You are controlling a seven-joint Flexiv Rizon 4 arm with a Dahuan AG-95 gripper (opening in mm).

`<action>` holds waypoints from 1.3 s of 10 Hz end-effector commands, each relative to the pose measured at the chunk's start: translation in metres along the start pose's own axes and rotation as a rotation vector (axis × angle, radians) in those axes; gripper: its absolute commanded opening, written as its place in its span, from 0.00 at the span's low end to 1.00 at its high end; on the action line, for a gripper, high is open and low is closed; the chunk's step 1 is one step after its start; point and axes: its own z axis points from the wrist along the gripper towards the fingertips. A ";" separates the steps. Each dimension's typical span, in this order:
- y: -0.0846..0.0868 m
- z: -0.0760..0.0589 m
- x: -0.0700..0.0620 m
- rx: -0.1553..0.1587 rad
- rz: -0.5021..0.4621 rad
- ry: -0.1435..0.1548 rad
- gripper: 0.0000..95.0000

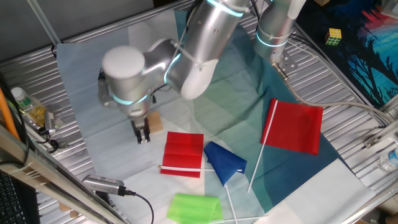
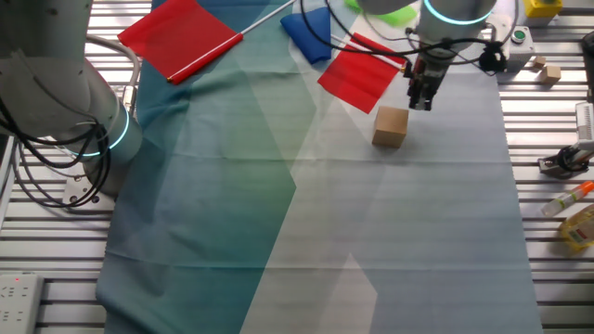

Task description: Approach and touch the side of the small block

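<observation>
- Slatted metal table (image 2: 557, 269), smooth teal-grey cloth (image 2: 278, 213) over it.
- Small block (image 2: 390, 126): plain tan cube, centre-right; arm hides a little in one fixed view.
- Gripper (image 2: 424, 98) just beside it, fingers narrow, holding nothing.

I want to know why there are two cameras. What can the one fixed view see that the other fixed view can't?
Only the one fixed view shows the multicoloured puzzle cube at the far right and the whole green flag near the front edge. Only the other fixed view shows the small block in full, with a gap between it and the gripper; here the arm partly hides the block. It also shows small things on the right rail, including an orange marker. Both show the gripper, the block, the blue flag and two red flags.
</observation>
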 end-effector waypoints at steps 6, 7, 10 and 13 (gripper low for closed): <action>-0.008 0.000 0.007 0.000 -0.028 0.005 0.00; -0.008 -0.001 0.007 0.002 -0.029 0.005 0.00; -0.007 0.000 0.008 0.002 -0.028 0.004 0.00; -0.004 -0.002 0.006 0.002 -0.023 0.008 0.00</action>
